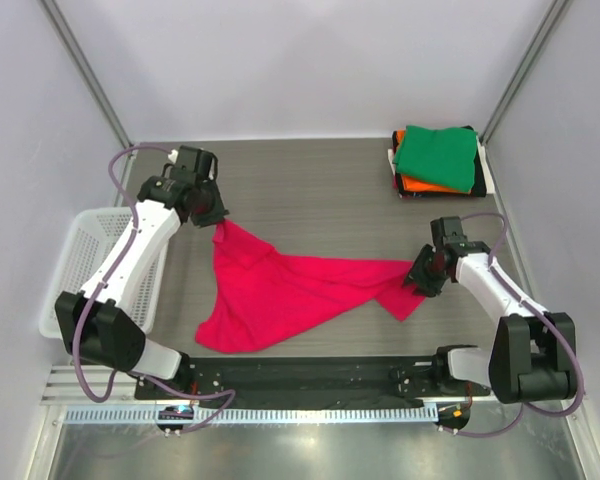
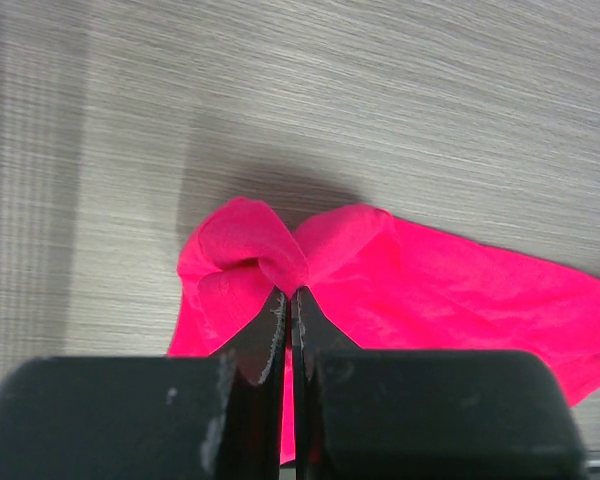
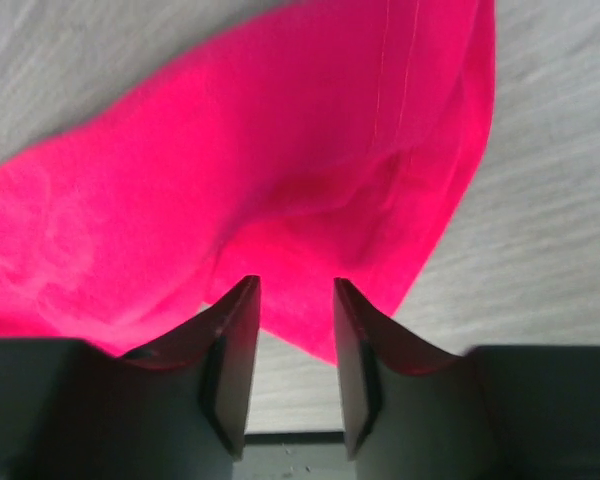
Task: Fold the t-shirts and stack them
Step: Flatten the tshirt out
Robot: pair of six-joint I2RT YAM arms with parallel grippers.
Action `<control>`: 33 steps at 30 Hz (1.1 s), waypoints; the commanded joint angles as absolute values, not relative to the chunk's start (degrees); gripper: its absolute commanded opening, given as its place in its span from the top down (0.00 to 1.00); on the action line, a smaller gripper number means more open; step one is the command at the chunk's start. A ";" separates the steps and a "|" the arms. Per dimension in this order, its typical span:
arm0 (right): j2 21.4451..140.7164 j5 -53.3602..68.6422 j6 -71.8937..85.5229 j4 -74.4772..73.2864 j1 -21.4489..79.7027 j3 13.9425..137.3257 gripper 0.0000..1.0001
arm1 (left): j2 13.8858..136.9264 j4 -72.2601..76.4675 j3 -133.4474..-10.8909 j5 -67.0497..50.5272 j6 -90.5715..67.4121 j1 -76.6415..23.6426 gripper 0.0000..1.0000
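Note:
The pink-red t-shirt (image 1: 280, 295) lies unfolded and crumpled in the middle of the table. My left gripper (image 1: 218, 222) is shut on its far left corner; the left wrist view shows the fingers (image 2: 290, 292) pinching a bunched fold of the shirt (image 2: 430, 290). My right gripper (image 1: 418, 275) is at the shirt's right end. In the right wrist view its jaws (image 3: 296, 285) stand apart, with the cloth (image 3: 230, 180) at their tips and bare table between them. A stack of folded t-shirts sits at the back right, a green one (image 1: 437, 155) on top, then an orange one (image 1: 420, 185).
A white mesh basket (image 1: 80, 262) stands at the left edge of the table beside the left arm. A black strip (image 1: 310, 378) runs along the near edge between the arm bases. Grey walls enclose the table.

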State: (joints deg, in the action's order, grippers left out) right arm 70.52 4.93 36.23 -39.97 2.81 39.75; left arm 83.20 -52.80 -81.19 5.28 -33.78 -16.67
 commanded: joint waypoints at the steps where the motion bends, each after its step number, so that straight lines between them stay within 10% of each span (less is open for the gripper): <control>1: 72.06 3.17 36.48 -33.75 1.67 39.73 0.57 | 80.51 -50.36 -80.25 4.13 -31.90 -16.00 1.00; 23: 84.81 7.90 30.24 -22.59 -1.23 50.54 0.44 | 79.36 -48.52 -75.59 3.43 -31.82 -15.56 1.00; 33: 65.50 7.91 32.87 -25.74 0.00 38.60 0.51 | 78.75 -47.29 -72.69 2.90 -31.99 -15.56 1.00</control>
State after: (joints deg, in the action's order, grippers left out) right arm 70.59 7.25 31.90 -25.36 -0.64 41.17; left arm 80.55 -49.91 -73.17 4.14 -32.53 -15.99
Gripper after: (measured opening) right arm 0.500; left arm 0.006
